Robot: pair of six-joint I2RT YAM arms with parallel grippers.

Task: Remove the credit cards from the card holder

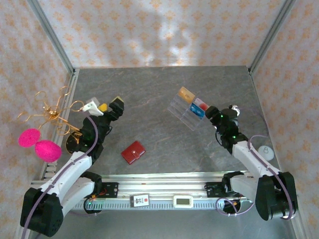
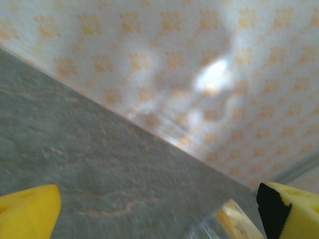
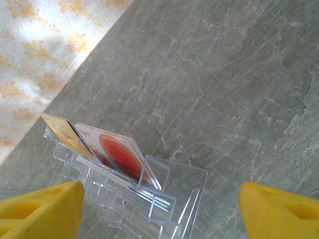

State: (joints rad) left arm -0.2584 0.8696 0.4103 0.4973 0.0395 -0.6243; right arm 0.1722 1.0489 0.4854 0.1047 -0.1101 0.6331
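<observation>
The card holder [image 1: 133, 152] is found lying closed on the desk [image 1: 159, 94], between the two arms and apart from both. No credit cards are seen drawn from it, so the task is judged not yet begun. The left gripper [image 1: 110, 104] is held wide and empty, while the right gripper [image 3: 160, 193] is spread wide at a clear acrylic stand [image 3: 189, 174], gripping nothing.
</observation>
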